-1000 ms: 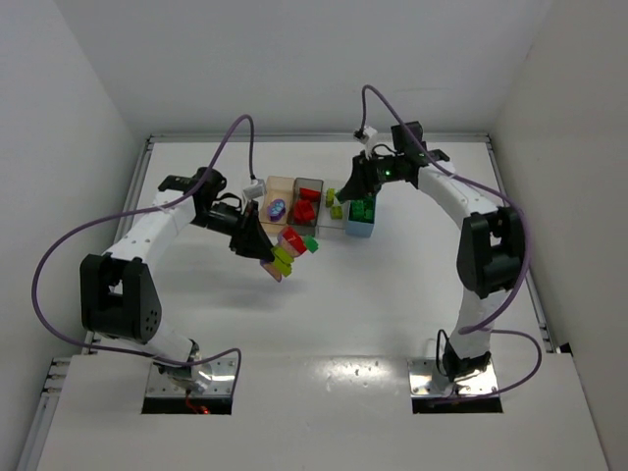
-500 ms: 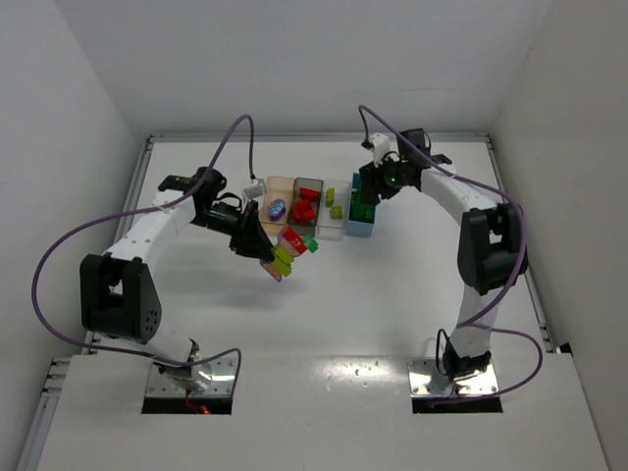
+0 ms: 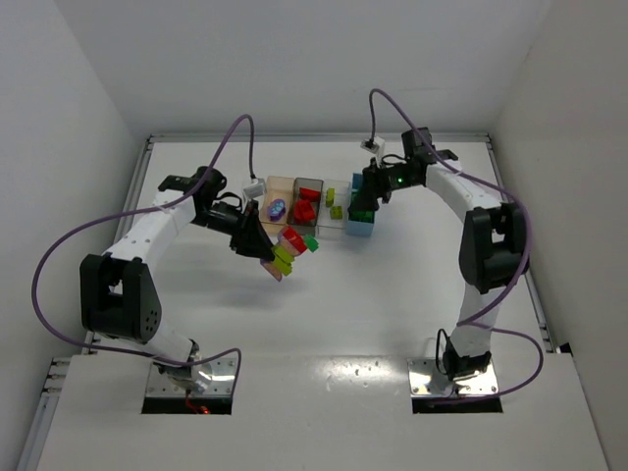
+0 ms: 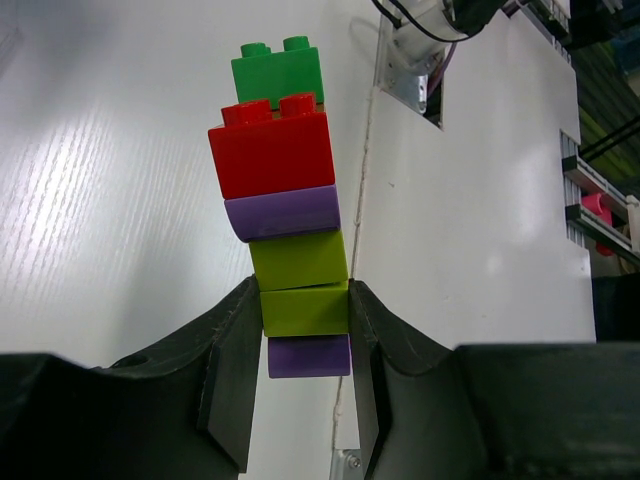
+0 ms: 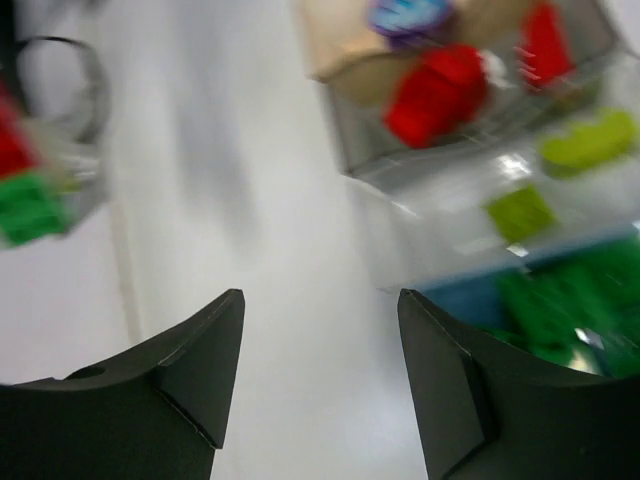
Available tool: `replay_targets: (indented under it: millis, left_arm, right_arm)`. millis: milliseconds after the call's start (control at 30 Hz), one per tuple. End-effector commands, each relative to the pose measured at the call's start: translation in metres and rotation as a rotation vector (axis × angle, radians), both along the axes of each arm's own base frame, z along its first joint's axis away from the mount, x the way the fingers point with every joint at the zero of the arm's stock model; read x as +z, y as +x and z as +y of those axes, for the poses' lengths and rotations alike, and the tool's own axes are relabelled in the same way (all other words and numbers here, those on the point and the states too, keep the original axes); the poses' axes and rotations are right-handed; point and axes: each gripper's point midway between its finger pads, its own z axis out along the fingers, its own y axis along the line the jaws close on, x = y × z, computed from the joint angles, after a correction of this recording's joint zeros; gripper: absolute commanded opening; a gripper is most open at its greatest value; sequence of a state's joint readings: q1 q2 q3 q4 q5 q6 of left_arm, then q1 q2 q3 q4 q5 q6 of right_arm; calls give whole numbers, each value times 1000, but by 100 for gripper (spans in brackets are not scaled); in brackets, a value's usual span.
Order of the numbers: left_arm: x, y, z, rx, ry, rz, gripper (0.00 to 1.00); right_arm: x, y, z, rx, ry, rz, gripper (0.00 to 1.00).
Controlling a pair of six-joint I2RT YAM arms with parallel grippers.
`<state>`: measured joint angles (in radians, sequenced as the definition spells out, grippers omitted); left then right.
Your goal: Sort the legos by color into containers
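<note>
Between the jaws of my left gripper [image 4: 305, 305] sits a stack [image 4: 280, 160] of green, red, purple and lime bricks, clamped at a lime one. My right gripper [image 5: 318, 300] hangs spread and empty just above the bins [image 5: 430, 225]. Next, I judge, it must come across and pull single bricks off the stack.

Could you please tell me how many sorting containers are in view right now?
4, side by side in one row in the top view, left to right: the tan bin, the dark grey bin, the clear bin and the light blue bin. No others seem hidden.
</note>
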<state>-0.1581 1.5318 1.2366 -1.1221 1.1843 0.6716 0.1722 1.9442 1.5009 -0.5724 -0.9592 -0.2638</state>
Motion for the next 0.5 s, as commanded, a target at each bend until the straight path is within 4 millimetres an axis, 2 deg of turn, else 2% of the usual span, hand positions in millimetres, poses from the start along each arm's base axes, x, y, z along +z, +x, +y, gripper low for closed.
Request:
replay_targets:
  millis: [0,167,267,367,433,467]
  left_arm:
    - [12,-4,-7,-31,-42,-57,11]
    - [14,-4,-7,-32,-43,-66,11]
    - [14,-4,-7,-32,-43,-66,11]
    - [16,-3,-7,-32,-45,-75,11]
    - [16,-3,-7,-32,-45,-75,11]
    - [16,-3,-7,-32,-45,-75,11]
  right_arm:
    - [80,-47,36,269,330,14,63]
    - [86,-88,60,364,367,98,63]
    - [82,-100,64,385,373,118,63]
    - [80,-117,73,424,368,139,69]
    - [80,-121,75,434,367,140,79]
    - [78,-120,75,431,357,138,79]
